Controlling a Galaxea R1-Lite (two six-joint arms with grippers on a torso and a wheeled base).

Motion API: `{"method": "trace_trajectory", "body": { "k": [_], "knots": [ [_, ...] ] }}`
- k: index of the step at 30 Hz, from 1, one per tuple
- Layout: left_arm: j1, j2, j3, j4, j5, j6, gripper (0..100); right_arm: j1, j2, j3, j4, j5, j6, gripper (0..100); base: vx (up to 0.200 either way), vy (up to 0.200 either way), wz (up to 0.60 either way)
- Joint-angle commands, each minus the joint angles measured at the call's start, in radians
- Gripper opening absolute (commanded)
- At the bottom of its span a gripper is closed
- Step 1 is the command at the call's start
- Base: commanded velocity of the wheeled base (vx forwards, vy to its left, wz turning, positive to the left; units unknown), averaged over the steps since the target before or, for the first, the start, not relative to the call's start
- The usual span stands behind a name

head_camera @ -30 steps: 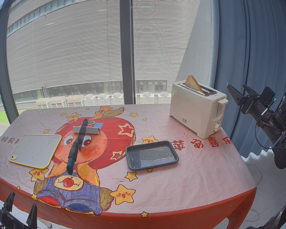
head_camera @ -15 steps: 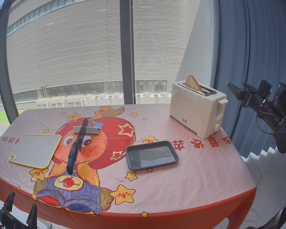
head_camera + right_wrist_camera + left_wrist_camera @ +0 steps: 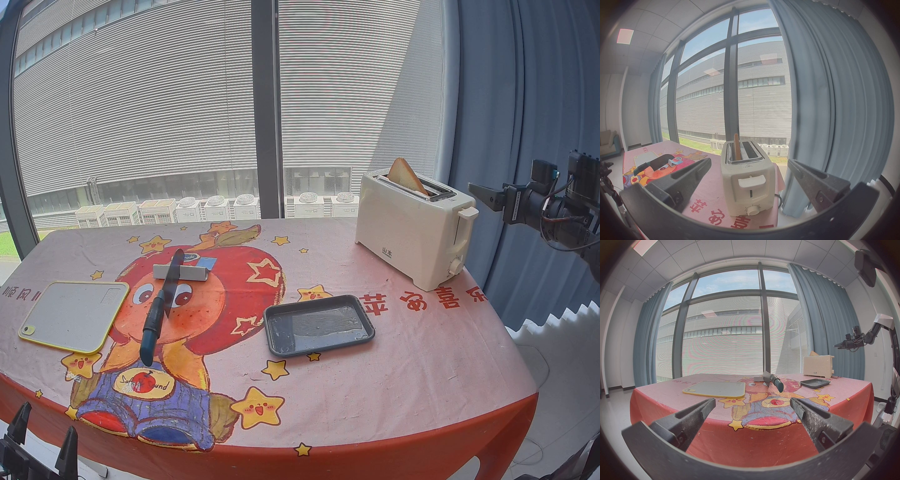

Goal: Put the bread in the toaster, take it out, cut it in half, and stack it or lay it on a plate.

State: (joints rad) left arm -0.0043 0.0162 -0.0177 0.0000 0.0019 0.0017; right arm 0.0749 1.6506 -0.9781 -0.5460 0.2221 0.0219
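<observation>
A slice of bread stands tilted in the slot of the cream toaster at the table's back right. My right gripper hovers open to the right of the toaster, off the table edge, about level with its top. From the right wrist, the bread and toaster sit ahead between the spread fingers. A blue-handled knife leans on a grey rest. Left of it lies a cutting board. The dark plate is mid-table. My left gripper is open, low before the table's front left.
The toaster's lever and dial face the right gripper. Blue curtains hang close behind the right arm. A window backs the table. The patterned tablecloth is bare at the front right.
The right arm has lifted and levelled out; its gripper, tilted upward before, now points horizontally toward the toaster's top. Nothing on the table has moved, and the left gripper is still.
</observation>
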Motion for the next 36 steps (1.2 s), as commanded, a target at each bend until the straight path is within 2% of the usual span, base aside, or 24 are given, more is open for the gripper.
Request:
{"method": "trace_trajectory", "body": {
  "k": [1, 7, 18, 32, 36],
  "knots": [
    [0.000, 0.001, 0.016, 0.000, 0.001, 0.000, 100, 0.003, -0.023, -0.117, 0.123, 0.000, -0.004, 100, 0.000, 0.000, 0.00],
    [0.001, 0.001, 0.016, 0.000, 0.001, 0.000, 100, 0.000, -0.017, -0.220, 0.244, 0.002, -0.004, 100, 0.000, 0.000, 0.00],
    [0.000, 0.001, 0.016, 0.000, 0.001, 0.000, 100, 0.014, -0.011, -0.304, 0.357, 0.000, -0.005, 100, 0.000, 0.000, 0.00],
    [0.001, 0.001, 0.016, -0.002, 0.007, -0.003, 100, 0.055, 0.049, -0.317, 0.359, -0.026, -0.005, 100, 0.000, 0.000, 0.00],
    [0.001, 0.001, 0.016, -0.002, 0.006, -0.005, 100, 0.055, 0.064, -0.337, 0.357, -0.029, -0.005, 100, 0.100, 0.000, 0.00]
  ]
}}
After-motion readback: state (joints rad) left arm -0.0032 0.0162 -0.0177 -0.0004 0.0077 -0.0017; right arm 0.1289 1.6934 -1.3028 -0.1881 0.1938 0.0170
